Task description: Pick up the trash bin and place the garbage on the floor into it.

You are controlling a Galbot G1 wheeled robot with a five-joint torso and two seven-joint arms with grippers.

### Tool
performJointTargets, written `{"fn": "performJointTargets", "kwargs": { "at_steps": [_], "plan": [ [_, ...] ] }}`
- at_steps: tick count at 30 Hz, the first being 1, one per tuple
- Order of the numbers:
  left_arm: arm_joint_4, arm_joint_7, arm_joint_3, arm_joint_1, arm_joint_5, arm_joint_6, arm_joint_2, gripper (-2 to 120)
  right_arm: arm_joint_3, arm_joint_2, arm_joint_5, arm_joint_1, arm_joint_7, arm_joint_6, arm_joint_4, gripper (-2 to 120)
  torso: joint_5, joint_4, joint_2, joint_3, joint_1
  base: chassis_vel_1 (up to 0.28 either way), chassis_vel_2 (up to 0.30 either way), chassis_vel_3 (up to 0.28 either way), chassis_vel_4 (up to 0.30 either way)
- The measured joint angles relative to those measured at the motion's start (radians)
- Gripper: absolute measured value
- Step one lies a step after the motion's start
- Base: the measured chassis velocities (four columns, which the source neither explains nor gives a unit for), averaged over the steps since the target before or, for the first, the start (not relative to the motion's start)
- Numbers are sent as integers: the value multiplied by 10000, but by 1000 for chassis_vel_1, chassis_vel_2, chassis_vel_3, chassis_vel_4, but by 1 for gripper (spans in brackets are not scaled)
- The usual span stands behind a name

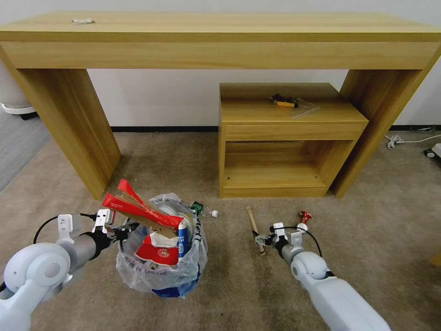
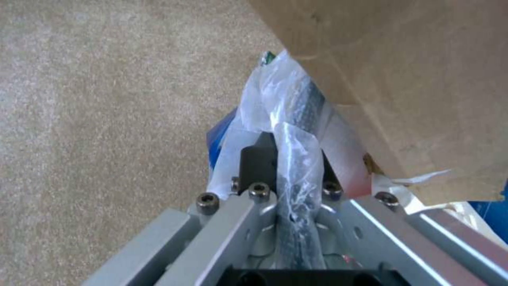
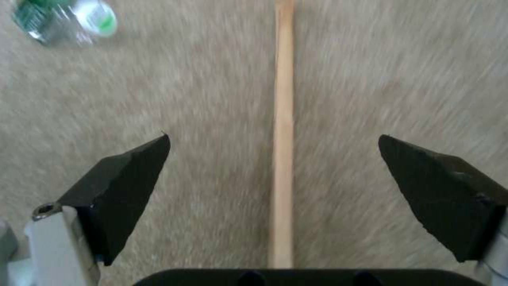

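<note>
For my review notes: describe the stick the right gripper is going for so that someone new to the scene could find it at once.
Start at the small wooden cabinet under the long wooden table. On the floor just before its front left corner lies the stick, with the open right gripper over its near end. It is thin, straight and pale wood, unlike the clear small bottle nearer the trash bin.

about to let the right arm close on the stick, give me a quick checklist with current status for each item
1. Right gripper open: ok, fingers spread wide.
2. Stick centred between its fingers: ok, it runs lengthwise down the gap.
3. Stick flat on the floor, clear of other litter: ok; the small bottle lies off to one side.
4. Gripper low enough to pinch: cannot tell.
5. Left gripper clamped on the trash bag's edge: ok.
6. Room in the bin: not ok, cardboard and a red wrapper stick out the top.
</note>
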Motion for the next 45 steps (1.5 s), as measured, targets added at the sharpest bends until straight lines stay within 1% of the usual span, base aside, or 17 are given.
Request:
{"fn": "performJointTargets", "kwargs": {
  "at_steps": [1, 6, 13, 15, 16, 19, 20, 23, 24, 26, 28, 29, 31, 32, 34, 40, 45],
  "plan": [
    [-1, -36, 3, -12, -50, 0, -8, 0, 12, 282, 25, 156, -31, 59, -572, 100, -2, 1, 0, 0, 0, 0, 0, 0, 0],
    [0, -52, 2, -23, -94, 0, -11, 0, 44, 587, 9, 418, -78, 152, -1360, 99, -2, 1, 0, 0, 0, 0, 0, 0, 0],
    [-2, -47, 22, -12, -100, 0, -40, 0, 54, 687, -21, 589, -121, 162, -1841, 82, -2, 0, 0, 0, 0, 0, 0, 0, 0],
    [-2, -27, 51, -27, -100, 0, -58, 0, 53, 726, -77, 617, -162, 194, -1996, 72, -2, 0, 0, 0, 0, 0, 0, 0, 0],
    [-2, -27, 51, -27, -100, 0, -58, 0, 53, 726, -77, 617, -162, 194, -1996, 72, -2, 0, 0, 0, 0, 0, 0, 0, 0],
    [8, 21, 73, -50, -96, 0, -65, 0, 54, 832, -190, 700, -227, 239, -2190, 55, -6, -5, 0, -1, 1, 0, 0, 0, 0],
    [8, 21, 73, -50, -96, 0, -65, 0, 54, 832, -190, 700, -227, 239, -2190, 55, -6, -5, 0, -1, 1, 0, 0, 0, 0],
    [2, 114, 71, -39, -84, -1, -63, 0, 40, 938, -279, 823, -278, 268, -2378, 41, -5, -3, 0, -1, 1, 0, 0, 0, 0],
    [2, 114, 71, -39, -84, -1, -63, 0, 40, 938, -279, 823, -278, 268, -2378, 41, -5, -3, 0, -1, 1, 0, 0, 0, 0],
    [-4, 137, 59, -35, -75, -1, -62, 0, 41, 970, -288, 889, -278, 268, -2470, 29, -10, -8, 0, 0, 1, 0, 0, 0, 0],
    [-8, 150, 52, -34, -75, -1, -59, 0, 36, 991, -285, 916, -308, 268, -2506, 25, -8, -7, 0, -1, 0, 0, 0, 0, 0],
    [-20, 172, 42, -34, -76, -1, -59, 0, 23, 1045, -276, 945, -336, 267, -2555, 21, 6, -2, 0, 0, 0, 0, 0, 0, 0],
    [-23, 176, 22, -35, -74, -2, -57, 0, 28, 1055, -273, 982, -339, 266, -2642, 13, -2, 3, 0, -1, 0, 0, 0, 0, 0],
    [-23, 176, 22, -35, -74, -2, -57, 0, 28, 1055, -273, 982, -339, 266, -2642, 13, -2, 3, 0, -1, 0, 0, 0, 0, 0],
    [-34, 184, 22, -37, -74, -1, -64, 0, 47, 1058, -262, 971, -353, 267, -2649, 2, 4, 2, 0, 0, 0, 0, 0, 0, 0],
    [-52, 193, 22, -39, -70, -2, -85, 0, 100, 985, -256, 763, -347, 242, -2254, 0, 4, 4, 0, 1, 0, 0, 0, 0, 0],
    [-105, 193, 22, -25, -68, -2, -89, 0, 246, 735, -470, 332, -104, 229, -997, 0, 2, 1, -1, 2, 0, 0, 0, 0, 0]
  ]
}}
